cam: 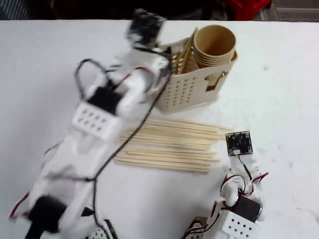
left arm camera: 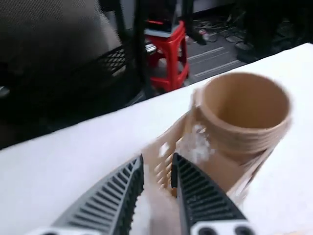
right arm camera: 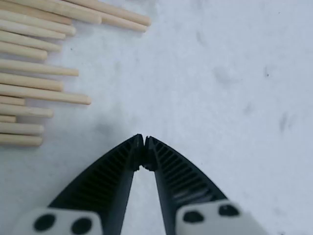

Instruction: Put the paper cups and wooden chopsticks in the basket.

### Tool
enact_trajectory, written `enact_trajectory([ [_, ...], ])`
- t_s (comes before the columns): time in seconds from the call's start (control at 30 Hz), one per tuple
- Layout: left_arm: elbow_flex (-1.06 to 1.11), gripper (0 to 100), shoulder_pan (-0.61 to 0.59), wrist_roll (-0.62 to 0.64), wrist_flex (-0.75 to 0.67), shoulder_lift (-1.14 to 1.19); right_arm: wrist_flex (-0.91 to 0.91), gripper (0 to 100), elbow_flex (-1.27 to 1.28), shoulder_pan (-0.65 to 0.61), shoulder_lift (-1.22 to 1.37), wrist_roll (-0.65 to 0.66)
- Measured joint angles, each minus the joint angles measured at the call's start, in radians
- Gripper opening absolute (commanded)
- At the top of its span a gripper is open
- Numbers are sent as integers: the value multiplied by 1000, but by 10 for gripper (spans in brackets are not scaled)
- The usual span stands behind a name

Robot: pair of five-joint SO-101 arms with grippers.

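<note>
A cream perforated basket (cam: 192,92) stands at the back of the white table, holding a stack of brown paper cups (cam: 214,45) and a few upright wooden chopsticks (cam: 185,52). Several more chopsticks (cam: 169,144) lie flat in a loose pile in front of it. My left gripper (left arm camera: 157,164) hovers at the basket's left side, open by a narrow gap with nothing between its fingers; the cups (left arm camera: 244,105) and basket (left arm camera: 171,142) sit just beyond it. My right gripper (right arm camera: 143,141) is shut and empty, low over bare table beside the chopstick ends (right arm camera: 34,73).
The right arm (cam: 239,199) is folded at the front right of the table. The left arm's cables (cam: 84,74) loop over the table's left part. Past the table's far edge stand a red stool (left arm camera: 168,49) and dark furniture.
</note>
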Motion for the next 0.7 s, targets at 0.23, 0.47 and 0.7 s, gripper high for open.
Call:
enact_trajectory([
  [0.23, 304, 113, -298, 6, 106, -218, -120, 21, 0, 0, 0, 0],
  [0.47, 664, 113, -496, 6, 9, -222, -255, 24, -28, -68, 2, 129],
  [0.7, 755, 112, -562, -31, -143, -227, -80, 112, -270, -242, 115, 143],
])
